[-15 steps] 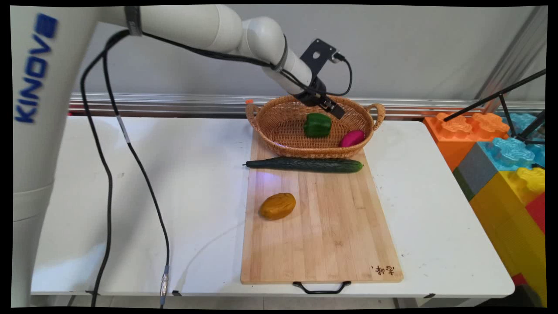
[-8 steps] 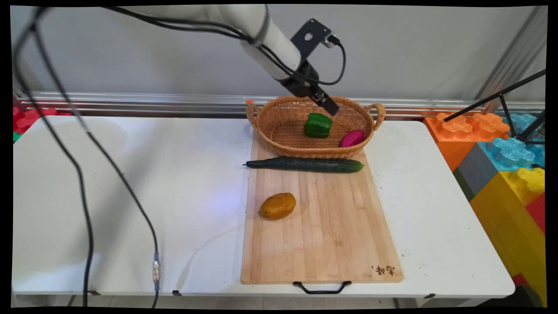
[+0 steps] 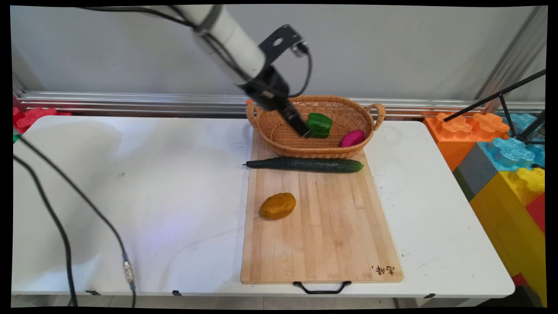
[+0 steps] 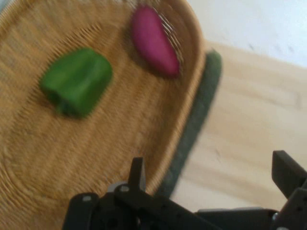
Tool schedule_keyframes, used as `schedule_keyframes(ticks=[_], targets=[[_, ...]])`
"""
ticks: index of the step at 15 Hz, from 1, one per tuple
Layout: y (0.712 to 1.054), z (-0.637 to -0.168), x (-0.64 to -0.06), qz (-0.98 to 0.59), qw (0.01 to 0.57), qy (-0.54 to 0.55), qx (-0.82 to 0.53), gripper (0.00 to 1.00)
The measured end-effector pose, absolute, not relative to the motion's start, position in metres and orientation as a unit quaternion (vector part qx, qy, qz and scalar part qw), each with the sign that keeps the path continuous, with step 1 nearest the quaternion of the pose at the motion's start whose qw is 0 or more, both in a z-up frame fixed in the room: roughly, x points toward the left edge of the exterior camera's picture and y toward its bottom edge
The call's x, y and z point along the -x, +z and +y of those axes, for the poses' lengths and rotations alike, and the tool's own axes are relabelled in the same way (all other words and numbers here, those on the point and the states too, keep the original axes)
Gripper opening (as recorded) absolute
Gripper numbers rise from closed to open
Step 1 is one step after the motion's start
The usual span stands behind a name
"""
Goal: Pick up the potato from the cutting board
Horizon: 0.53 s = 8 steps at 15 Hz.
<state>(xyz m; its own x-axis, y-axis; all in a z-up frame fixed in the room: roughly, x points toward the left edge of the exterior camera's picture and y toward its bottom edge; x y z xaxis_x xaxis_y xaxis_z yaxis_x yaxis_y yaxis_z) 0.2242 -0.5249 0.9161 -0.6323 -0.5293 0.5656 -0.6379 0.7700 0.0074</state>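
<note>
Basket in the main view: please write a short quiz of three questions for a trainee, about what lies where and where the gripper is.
1. True or false: the cucumber lies on the wooden board, outside the basket.
2. Which thing is the gripper nearest to? A: the green pepper. B: the cucumber. C: the wooden board.
3. Fill in the number: ___ things lie in the basket.

Key: 1 true. 2 A. 3 two, the green pepper and the magenta vegetable.
</note>
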Motion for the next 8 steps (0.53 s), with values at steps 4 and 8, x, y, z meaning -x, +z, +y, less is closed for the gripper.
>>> schedule_keyframes(ticks=[4,8], targets=[[0.907,-0.496,-0.25,-0.91,0.265,0.065,-0.311,1.0],[0.893,-0.478,-0.264,-0.916,0.259,0.04,-0.303,1.0]])
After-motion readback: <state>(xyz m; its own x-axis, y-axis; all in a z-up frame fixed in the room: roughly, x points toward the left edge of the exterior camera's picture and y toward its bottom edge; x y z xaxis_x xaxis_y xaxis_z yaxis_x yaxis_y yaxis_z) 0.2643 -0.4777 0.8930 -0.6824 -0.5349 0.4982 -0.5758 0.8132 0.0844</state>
